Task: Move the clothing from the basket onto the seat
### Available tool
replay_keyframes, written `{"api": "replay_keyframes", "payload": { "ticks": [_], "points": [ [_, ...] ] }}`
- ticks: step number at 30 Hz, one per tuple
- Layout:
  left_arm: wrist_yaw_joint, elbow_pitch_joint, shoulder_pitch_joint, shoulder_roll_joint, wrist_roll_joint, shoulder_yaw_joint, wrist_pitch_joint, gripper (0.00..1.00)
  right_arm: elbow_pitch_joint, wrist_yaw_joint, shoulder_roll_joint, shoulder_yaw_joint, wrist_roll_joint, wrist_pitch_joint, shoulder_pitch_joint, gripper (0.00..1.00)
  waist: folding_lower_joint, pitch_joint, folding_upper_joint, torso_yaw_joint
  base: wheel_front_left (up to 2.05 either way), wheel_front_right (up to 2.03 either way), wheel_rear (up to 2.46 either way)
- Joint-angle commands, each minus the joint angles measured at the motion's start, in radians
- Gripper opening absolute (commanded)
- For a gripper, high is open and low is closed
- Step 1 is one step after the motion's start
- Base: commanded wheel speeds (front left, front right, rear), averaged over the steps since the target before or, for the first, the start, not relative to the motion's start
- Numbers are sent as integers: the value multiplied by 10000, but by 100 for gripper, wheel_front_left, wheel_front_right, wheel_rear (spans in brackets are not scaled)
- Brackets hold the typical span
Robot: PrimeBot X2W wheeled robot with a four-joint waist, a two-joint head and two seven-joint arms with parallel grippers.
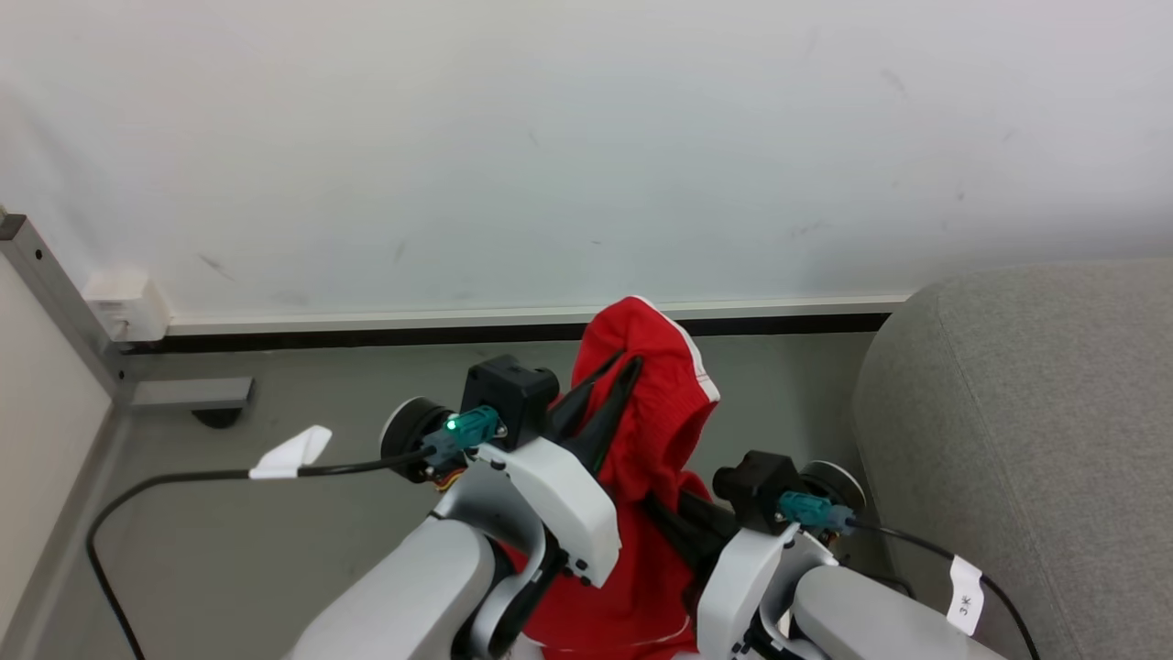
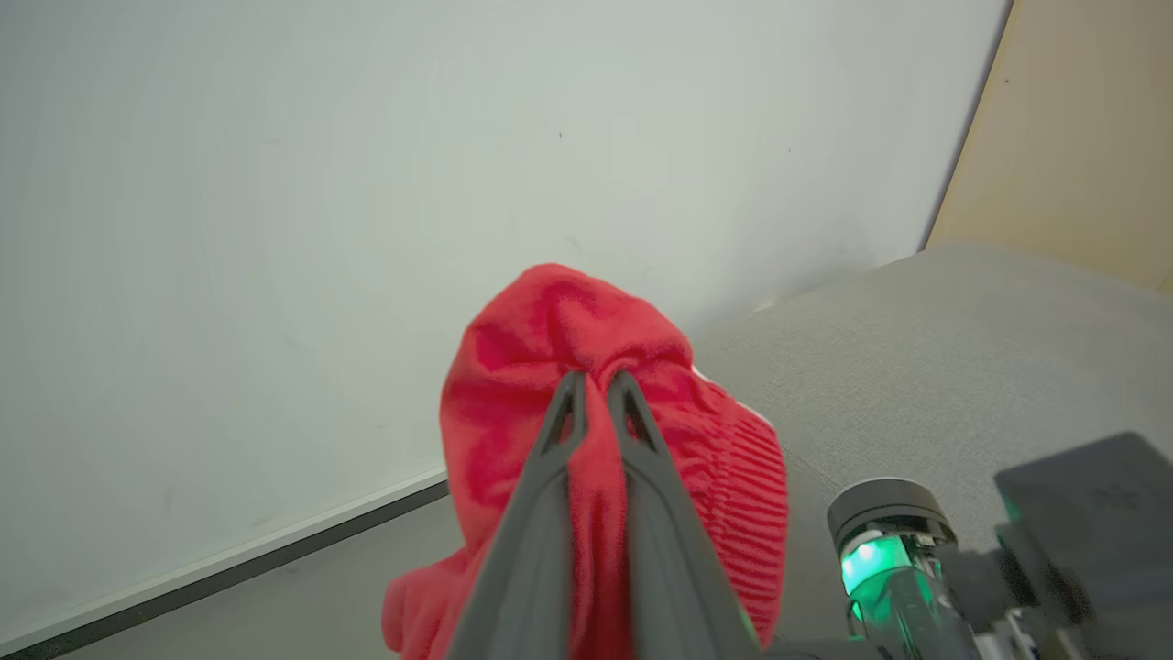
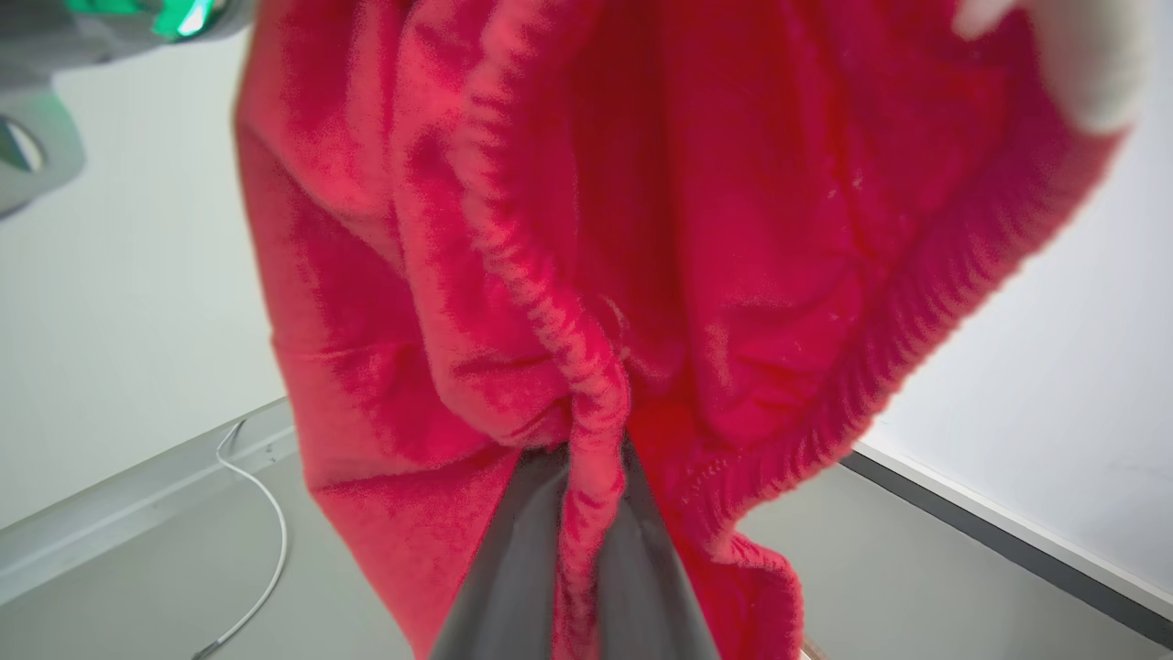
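Observation:
A red piece of clothing (image 1: 655, 394) with a white edge hangs in the air above the grey floor, between my two arms. My left gripper (image 1: 625, 367) is shut on its upper part, and in the left wrist view the fabric (image 2: 513, 394) bunches over and between the fingertips of that gripper (image 2: 596, 380). Lower down, my right gripper (image 1: 662, 507) is shut on the same clothing; its wrist view shows a gathered elastic band (image 3: 550, 302) pinched at the gripper (image 3: 596, 449). The grey seat (image 1: 1026, 412) stands to the right. The basket is out of view.
A white wall with a dark baseboard (image 1: 367, 335) runs behind. A grey metal frame post (image 1: 55, 275) and a foot stand at the left. Black cables (image 1: 183, 478) trail from both wrists. A thin white cable (image 3: 266, 550) lies on the floor.

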Motion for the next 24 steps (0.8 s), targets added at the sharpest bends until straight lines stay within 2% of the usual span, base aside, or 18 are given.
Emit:
{"api": "replay_keyframes", "payload": {
  "ticks": [1, 4, 6, 16, 24],
  "points": [
    [64, 64, 51, 73, -130, 67, -112, 0, -5, -25, -74, -135, 217, -84, -116, 0, 0, -2, 0, -52, 0, 0, 0],
    [151, 111, 90, 90, -111, 96, -174, 39, -327, -25, -242, -496, 434, -105, -54, 0, 0, 22, 0, -191, 0, 0, 0],
    [195, 152, 86, 100, -72, 94, -242, 100, -598, -25, -395, -875, 424, -100, 49, 0, 0, 43, 0, -306, 0, 0, 0],
    [265, 411, 167, 33, 28, 15, -482, 100, -1832, -23, -1341, -2892, 285, -99, 734, 0, 0, 92, 0, -1047, 0, 0, 0],
    [231, 444, 303, -199, -68, -205, -617, 100, -2566, -23, -2110, -4367, -46, -99, 995, 0, 0, 264, 0, -2152, 0, 0, 0]
  ]
}}
